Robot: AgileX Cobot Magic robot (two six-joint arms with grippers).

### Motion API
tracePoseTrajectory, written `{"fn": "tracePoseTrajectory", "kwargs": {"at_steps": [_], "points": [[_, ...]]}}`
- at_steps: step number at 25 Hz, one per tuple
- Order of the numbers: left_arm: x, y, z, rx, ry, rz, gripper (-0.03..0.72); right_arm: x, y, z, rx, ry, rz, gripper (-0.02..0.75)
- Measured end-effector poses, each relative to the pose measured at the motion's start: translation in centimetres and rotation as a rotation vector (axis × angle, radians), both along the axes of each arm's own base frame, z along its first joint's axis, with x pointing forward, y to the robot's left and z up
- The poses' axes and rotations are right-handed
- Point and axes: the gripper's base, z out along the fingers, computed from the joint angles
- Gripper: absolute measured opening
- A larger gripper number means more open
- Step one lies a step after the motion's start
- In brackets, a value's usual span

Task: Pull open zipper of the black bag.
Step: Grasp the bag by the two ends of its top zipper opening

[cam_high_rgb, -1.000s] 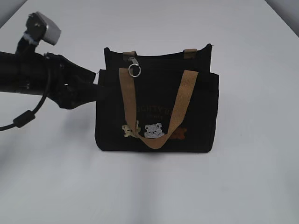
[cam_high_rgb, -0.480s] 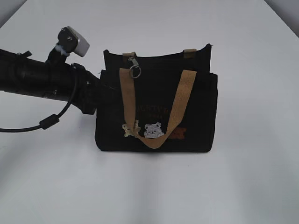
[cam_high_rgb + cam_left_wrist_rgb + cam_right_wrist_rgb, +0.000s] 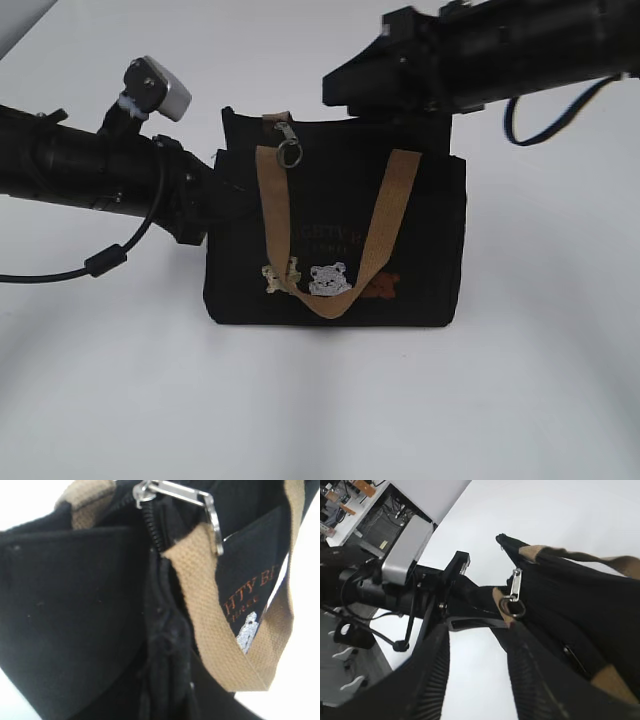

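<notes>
The black bag (image 3: 335, 240) stands upright on a plain white table (image 3: 320, 400).

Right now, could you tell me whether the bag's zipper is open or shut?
Shut: the zipper pull sits at the black bag's left end, teeth meshed in the left wrist view.

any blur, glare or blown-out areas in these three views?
Exterior view: sharp; white table bright with soft shadows, lettering on the small black fabric bag faint. Left wrist view: too close, soft overall; silver metal zipper pull glints. Right wrist view: table nearly blown out, near end effector fingers blurred, pull ring fairly crisp.
</notes>
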Motion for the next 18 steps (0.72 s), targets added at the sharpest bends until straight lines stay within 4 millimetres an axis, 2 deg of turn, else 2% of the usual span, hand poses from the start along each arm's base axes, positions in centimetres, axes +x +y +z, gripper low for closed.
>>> {"fn": "tracePoseTrajectory", "kwargs": {"at_steps": [3, 7, 12, 18], "points": [[0.0, 0.0, 0.0, 0.000, -0.001, -0.001, 0.063, 3.2, 2.7, -1.7, 0.001, 0.080, 0.030, 0.308], [0.0, 0.0, 0.1, -0.001, -0.002, -0.001, 0.063, 5.4, 5.1, -3.6, -0.010, 0.137, 0.054, 0.308], [0.0, 0.0, 0.0, 0.001, -0.003, 0.001, 0.063, 6.8, 6.7, -5.1, -0.033, 0.168, 0.043, 0.308], [0.1, 0.0, 0.0, 0.009, -0.004, 0.006, 0.063, 7.1, 7.4, -6.0, -0.066, 0.190, 0.013, 0.274]]}}
